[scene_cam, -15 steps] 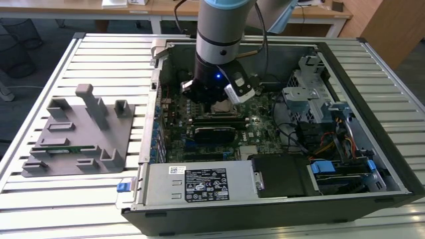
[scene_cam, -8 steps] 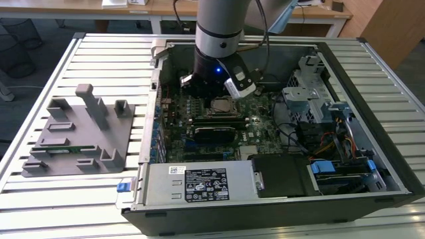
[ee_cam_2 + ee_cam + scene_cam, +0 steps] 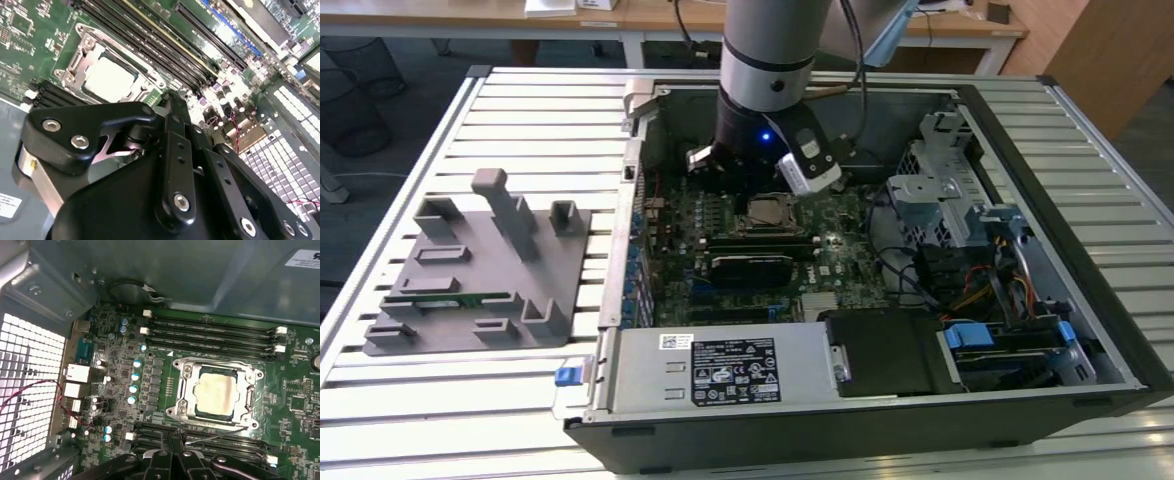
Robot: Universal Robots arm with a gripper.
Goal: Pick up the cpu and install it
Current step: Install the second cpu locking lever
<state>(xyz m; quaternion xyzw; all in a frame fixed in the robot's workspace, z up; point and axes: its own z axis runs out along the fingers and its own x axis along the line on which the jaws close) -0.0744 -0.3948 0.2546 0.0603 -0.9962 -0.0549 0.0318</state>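
Hovering inside the open case (image 3: pixel 1014 330), the gripper (image 3: pixel 750 178) sits just beyond the cpu (image 3: pixel 216 394), seated in its socket (image 3: pixel 186 390); fingers shut, holding nothing. Exterior view adds a grey fixture (image 3: pixel 474 275).

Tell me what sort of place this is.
Likely a robotics lab workbench: an open black desktop computer case lies on a slatted metal table, beside a grey fixture block, with wooden desks behind.

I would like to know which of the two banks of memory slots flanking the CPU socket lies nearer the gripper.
In the first wrist view, the bank just beside the gripper; the other bank lies beyond the cpu.
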